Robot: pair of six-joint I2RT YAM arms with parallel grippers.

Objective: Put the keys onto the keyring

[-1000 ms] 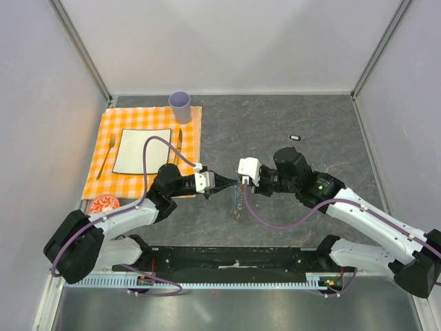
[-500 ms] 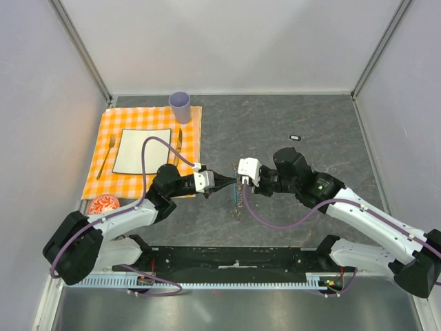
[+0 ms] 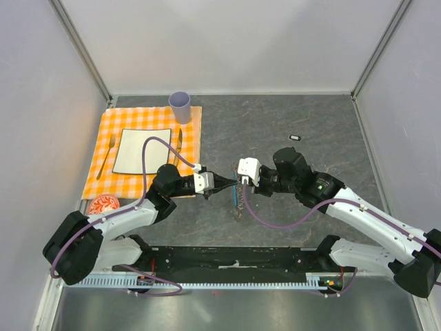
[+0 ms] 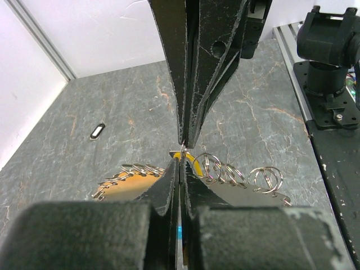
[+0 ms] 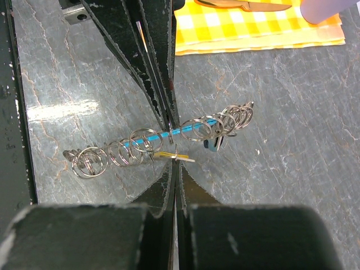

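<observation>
Above the table, the left gripper is clenched on the grey metal chain keyring with its blue plastic section, while the right gripper, also closed, seems to pinch the tiny yellow-orange key against it. Any misalignment could flick that key free. Only the overhead and left wrist views show a black, white-centred key lying well apart.

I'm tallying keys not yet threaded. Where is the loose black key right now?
In the top view, the black key lies alone on the grey table, right of centre, just beyond the right arm and up-right of the keyring.
</observation>
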